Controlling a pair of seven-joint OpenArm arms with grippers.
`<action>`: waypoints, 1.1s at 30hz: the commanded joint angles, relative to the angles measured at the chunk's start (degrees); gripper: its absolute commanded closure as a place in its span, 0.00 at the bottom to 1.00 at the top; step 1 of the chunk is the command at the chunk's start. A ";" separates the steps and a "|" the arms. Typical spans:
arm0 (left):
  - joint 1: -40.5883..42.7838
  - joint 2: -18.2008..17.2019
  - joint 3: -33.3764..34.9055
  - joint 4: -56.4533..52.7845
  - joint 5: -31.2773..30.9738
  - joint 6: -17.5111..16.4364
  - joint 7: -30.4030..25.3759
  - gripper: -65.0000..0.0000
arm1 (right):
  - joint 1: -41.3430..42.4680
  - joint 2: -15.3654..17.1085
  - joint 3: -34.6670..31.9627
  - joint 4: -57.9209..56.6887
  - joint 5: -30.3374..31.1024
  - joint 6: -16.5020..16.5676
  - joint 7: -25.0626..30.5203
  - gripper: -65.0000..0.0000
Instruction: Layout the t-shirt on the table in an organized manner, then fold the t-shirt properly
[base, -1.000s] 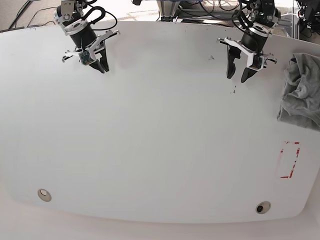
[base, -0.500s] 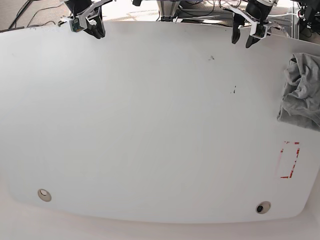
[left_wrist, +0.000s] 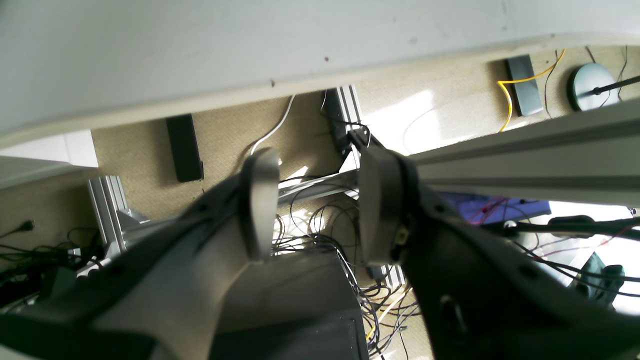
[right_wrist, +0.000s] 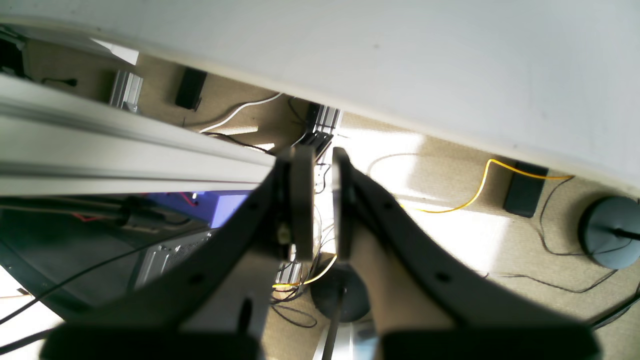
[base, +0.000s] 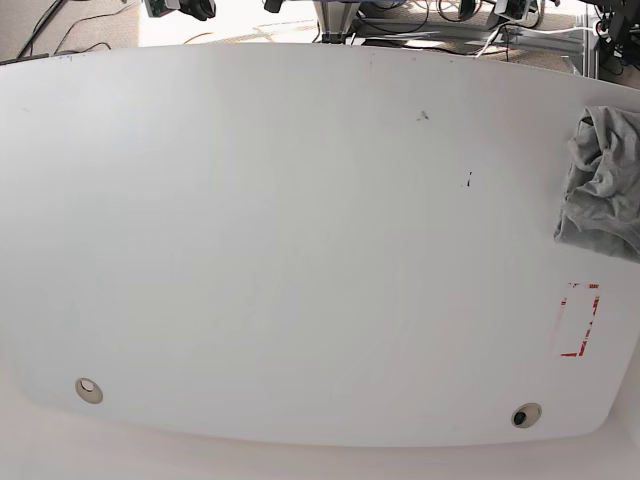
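Both arms sit beyond the far edge of the table (base: 300, 230), over cabled floor; left end effector (left_wrist: 317, 205) has its jaws parted at a moderate gap, holding nothing; right end effector (right_wrist: 322, 200) is nearly closed, a narrow slit, empty; t-shirt (base: 603, 185) lies crumpled at the table's edge on the left arm's side, near the red dashed mark (base: 579, 320).

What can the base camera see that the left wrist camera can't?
Only the base view shows the crumpled t-shirt at the table's right edge, the red dashed mark and two grommets. Only the left wrist view shows the left claw up close, open and empty, over floor cables. Both show the white table.
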 joint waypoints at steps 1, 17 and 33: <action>2.06 -0.25 -0.22 -0.09 -0.40 -0.06 -1.48 0.63 | -1.92 0.28 0.01 -0.20 1.00 0.54 0.97 0.91; -3.30 -0.16 0.13 -17.58 -0.32 -0.06 -1.39 0.63 | 7.22 1.77 -0.08 -22.09 1.00 8.54 0.97 0.91; -18.95 -1.30 2.86 -40.17 0.12 0.20 -1.39 0.63 | 20.41 0.80 -2.54 -40.12 -7.71 9.51 0.97 0.91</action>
